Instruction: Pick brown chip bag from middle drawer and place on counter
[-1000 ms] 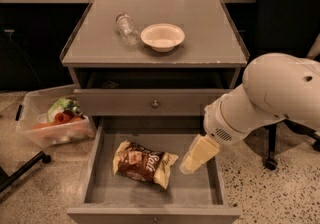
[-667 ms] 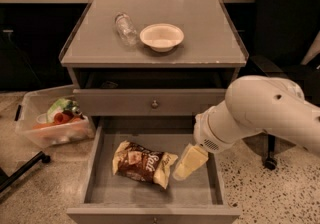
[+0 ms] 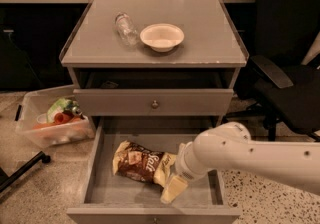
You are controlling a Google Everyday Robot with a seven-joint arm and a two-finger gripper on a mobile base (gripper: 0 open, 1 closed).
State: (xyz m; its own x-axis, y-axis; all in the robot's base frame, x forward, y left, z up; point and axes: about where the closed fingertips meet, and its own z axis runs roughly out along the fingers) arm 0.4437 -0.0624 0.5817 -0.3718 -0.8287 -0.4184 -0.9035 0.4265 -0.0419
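Brown chip bag (image 3: 140, 160) — just beside pincer (image 3: 172, 191)

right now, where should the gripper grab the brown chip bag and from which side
Probably from above, pinching across the crinkly middle of the brown chip bag: it lies flat on the middle drawer floor, with walls blocking sideways approaches. The gripper hangs beside its nearer cream end.

Jaws lower now – by bag (image 3: 141, 161) (right end).

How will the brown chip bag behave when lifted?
The brown chip bag looks crinkly, so probably light and floppy; it may sag. Its smooth film could slip. The gripper sits at its right end in the middle drawer.
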